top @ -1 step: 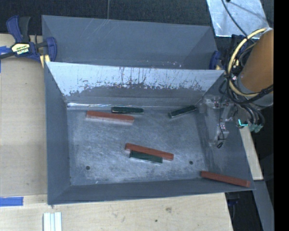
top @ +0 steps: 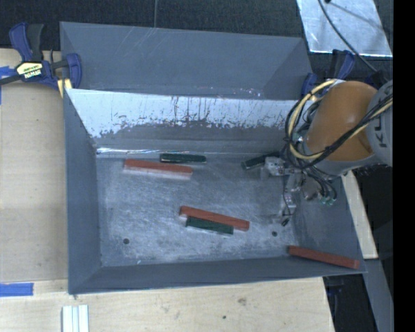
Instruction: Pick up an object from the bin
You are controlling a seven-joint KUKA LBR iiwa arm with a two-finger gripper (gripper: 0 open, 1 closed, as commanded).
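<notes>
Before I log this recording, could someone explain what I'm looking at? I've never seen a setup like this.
One camera looks down into a grey metal bin. The robot arm, under its orange cover, comes in from the right; its gripper hangs low at the bin's right side. Thin sticks lie inside: a dark stick and a pale red stick by the back wall, and a red stick beside a dark green stick in the middle. A brown-red stick rests on the front right edge. I see nothing held.
</notes>
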